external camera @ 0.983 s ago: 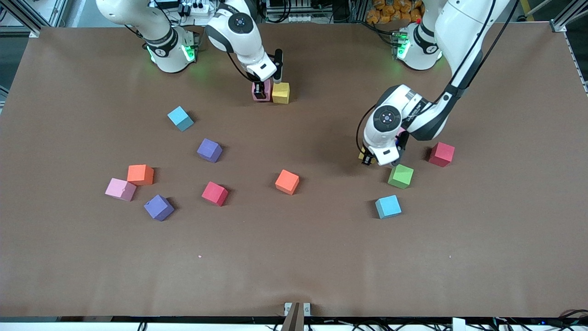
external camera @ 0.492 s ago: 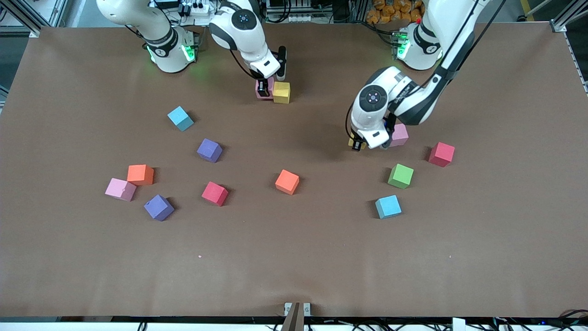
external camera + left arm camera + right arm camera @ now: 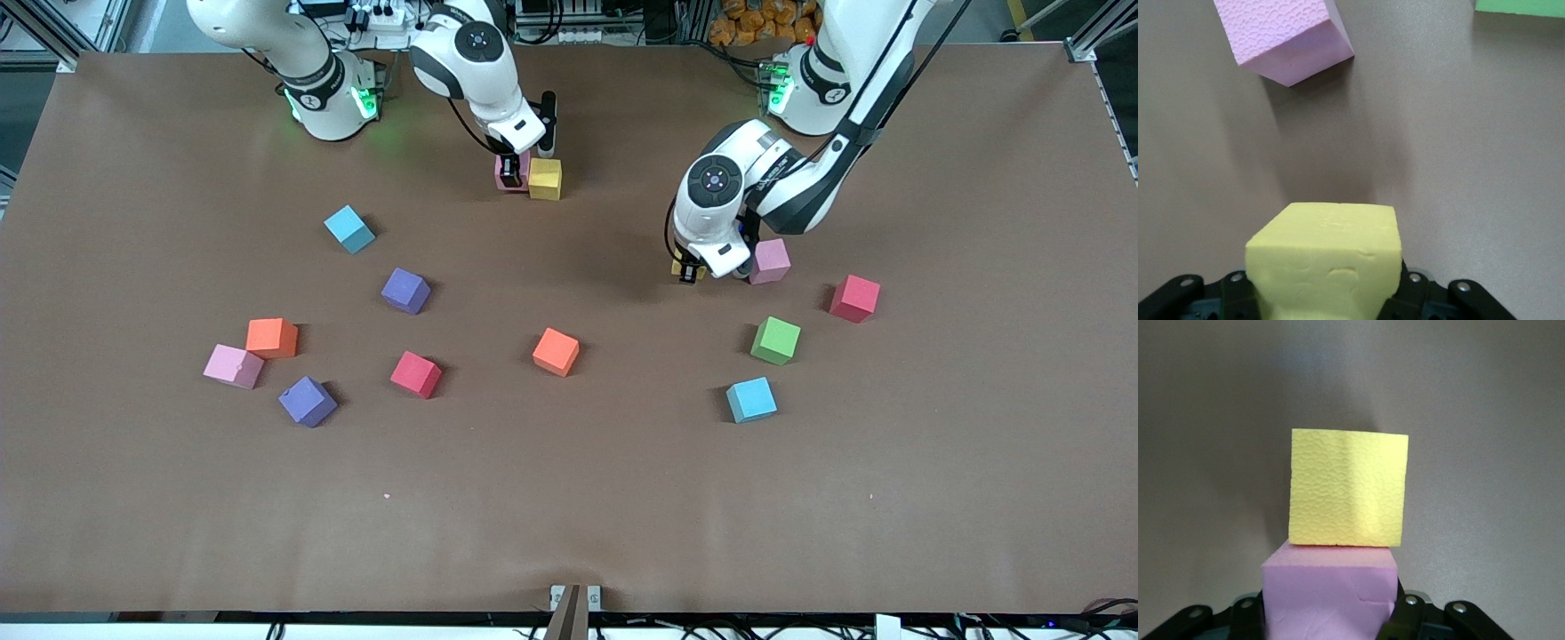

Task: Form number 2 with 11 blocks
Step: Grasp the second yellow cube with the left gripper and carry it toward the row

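Gripping one yellow block (image 3: 1325, 257), the left gripper (image 3: 698, 268) hangs mid-frame; the right gripper (image 3: 510, 171) clamps one pink block (image 3: 1330, 592); twelve blocks lie loose.

Scattered blocks (image 3: 556, 351) — no number 2

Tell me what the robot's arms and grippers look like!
Both arms are smooth, rounded white shells with black joint rings. Green lights glow at their bases, and thin black cables loop along them. The left gripper and right gripper are small, black and two-fingered.
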